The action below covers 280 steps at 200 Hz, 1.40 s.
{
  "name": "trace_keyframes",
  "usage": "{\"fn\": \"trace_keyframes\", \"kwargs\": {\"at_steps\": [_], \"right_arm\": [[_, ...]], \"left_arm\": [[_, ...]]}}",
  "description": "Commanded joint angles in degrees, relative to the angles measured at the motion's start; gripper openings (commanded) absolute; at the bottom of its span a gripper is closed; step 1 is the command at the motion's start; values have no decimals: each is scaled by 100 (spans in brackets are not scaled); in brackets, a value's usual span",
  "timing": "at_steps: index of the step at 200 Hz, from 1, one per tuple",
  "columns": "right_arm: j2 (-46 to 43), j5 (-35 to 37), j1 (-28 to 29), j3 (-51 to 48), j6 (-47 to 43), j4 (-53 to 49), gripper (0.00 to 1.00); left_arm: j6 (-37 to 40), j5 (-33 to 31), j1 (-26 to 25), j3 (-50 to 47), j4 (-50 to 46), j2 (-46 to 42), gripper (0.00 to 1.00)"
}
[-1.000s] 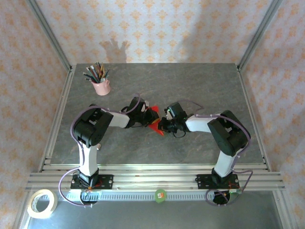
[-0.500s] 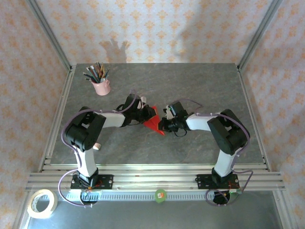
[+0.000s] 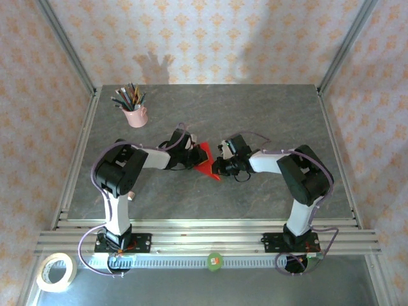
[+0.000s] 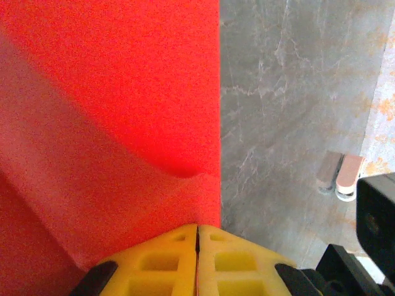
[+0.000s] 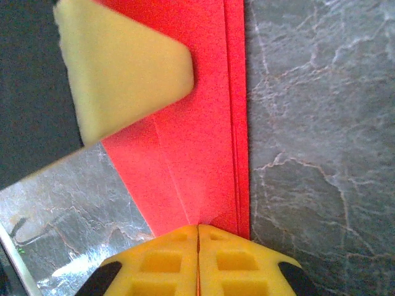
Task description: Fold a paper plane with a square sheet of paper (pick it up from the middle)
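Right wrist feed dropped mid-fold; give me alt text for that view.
The right gripper, yellow fingertips shut at the bottom edge, pinches the red paper plane, whose stacked folded edges run up the frame. A yellow pad of the left gripper overlaps the paper's upper left; grey table lies to the right.

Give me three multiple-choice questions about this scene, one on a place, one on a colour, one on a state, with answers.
1. Where on the table does the pink cup stand? A) far left B) between the arm bases C) near right corner
2. What colour is the paper plane? A) blue B) white C) red
3. What is the right hand doing? A) hanging open B) shut on the paper plane C) shut on a pencil
Answers: 1 A, the top view shows it far back on the left; 2 C, it is bright red; 3 B, its wrist view shows it closed on the red edge.
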Motion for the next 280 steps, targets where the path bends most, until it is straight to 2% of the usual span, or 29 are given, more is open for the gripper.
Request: {"fn": "trace_keyframes", "kwargs": {"at_steps": [1, 32, 67, 136, 185, 244, 280], "right_arm": [[129, 178, -39, -65, -20, -333, 8], [-140, 29, -28, 205, 166, -178, 8], [-80, 341, 48, 602, 347, -201, 8], [423, 772, 174, 733, 366, -472, 3], [268, 688, 179, 322, 262, -706, 3], [-651, 712, 165, -658, 263, -1085, 3], [-1168, 738, 119, -1194, 368, -813, 4]], "left_arm": [[200, -218, -24, 233, -475, 165, 11], [304, -794, -47, 407, -1248, 231, 11], [486, -1162, -122, 658, -1928, 421, 10], [539, -1584, -169, 863, -2445, 565, 9], [573, -1789, -178, 815, -2619, 601, 9], [600, -1798, -173, 666, -2605, 570, 9], [626, -1703, -178, 612, -2459, 482, 9]]}}
